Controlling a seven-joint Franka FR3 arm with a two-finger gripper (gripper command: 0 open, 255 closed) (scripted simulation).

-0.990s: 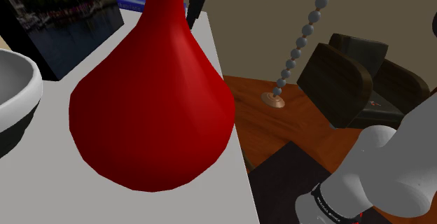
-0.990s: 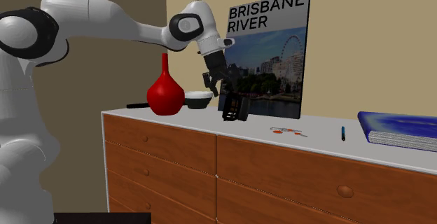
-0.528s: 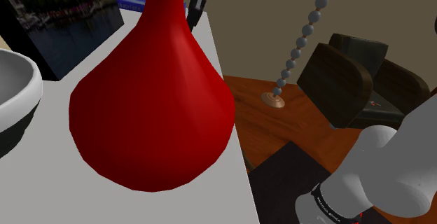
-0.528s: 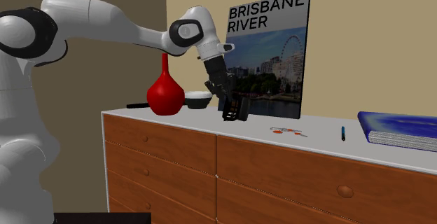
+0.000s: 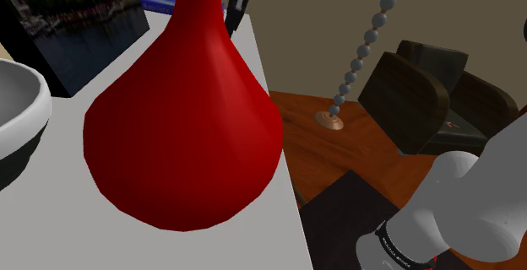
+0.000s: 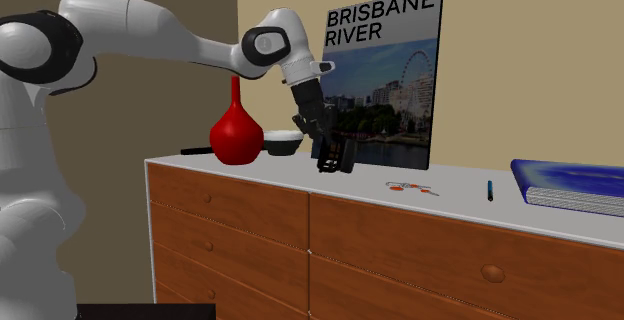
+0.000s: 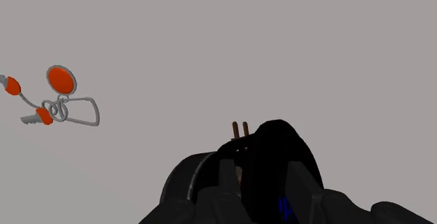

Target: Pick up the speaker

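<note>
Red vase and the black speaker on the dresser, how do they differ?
The vase is red; the speaker is black. The vase is taller, bulbous with a thin neck; the speaker is low and squat. The tool is at the speaker, while the vase stands apart from it. Both sit on the pale dresser top.

vase (image 5: 182,116) red | speaker (image 6: 342,160) black | book (image 6: 570,183) blue | keyring (image 7: 57,107) orange-grey | dresser top (image 7: 210,47) grey
</note>
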